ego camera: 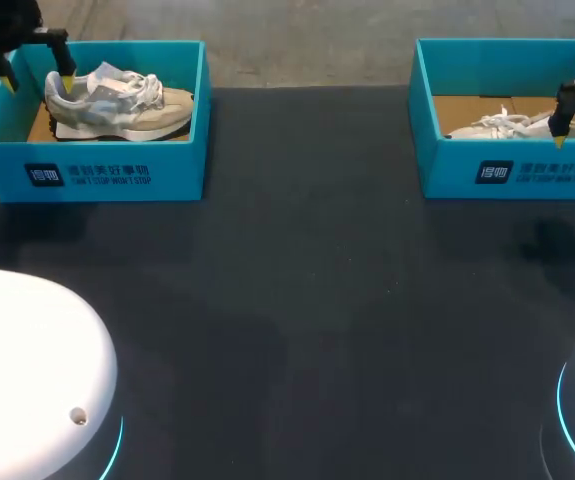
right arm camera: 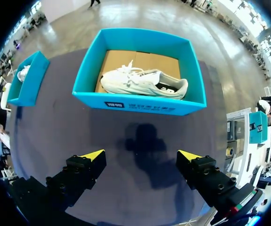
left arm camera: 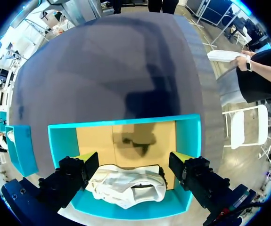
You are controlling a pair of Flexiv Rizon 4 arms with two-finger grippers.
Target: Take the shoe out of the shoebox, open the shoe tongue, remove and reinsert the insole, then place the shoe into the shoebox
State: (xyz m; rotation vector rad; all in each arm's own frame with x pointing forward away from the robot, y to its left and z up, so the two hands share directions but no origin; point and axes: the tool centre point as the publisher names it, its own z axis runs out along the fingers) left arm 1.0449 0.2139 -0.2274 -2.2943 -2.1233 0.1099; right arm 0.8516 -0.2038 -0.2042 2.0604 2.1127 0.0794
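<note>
Teal cardboard makes up both boxes on the dark table [ego camera: 297, 280]. The left shoebox [ego camera: 97, 170] sits in the upper left of the frame with a grey-and-beige shoe [ego camera: 117, 100] lying inside. The left end effector [ego camera: 37, 75] hangs over the shoe's heel end, fingers spread wide, gripping nothing. The right shoebox [ego camera: 527, 170], upper right, holds a white shoe [ego camera: 507, 125]. The right end effector [right arm camera: 141, 154] hovers near it, likewise released.

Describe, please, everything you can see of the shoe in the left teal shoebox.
The beige-and-grey fabric sneaker with white laces rests in the left teal cardboard shoebox on its brown floor, apparently on its pale sole, toe pointing to my right. The open left end effector hangs over it, a yellow-tipped finger on either side; contact cannot be told.
</note>
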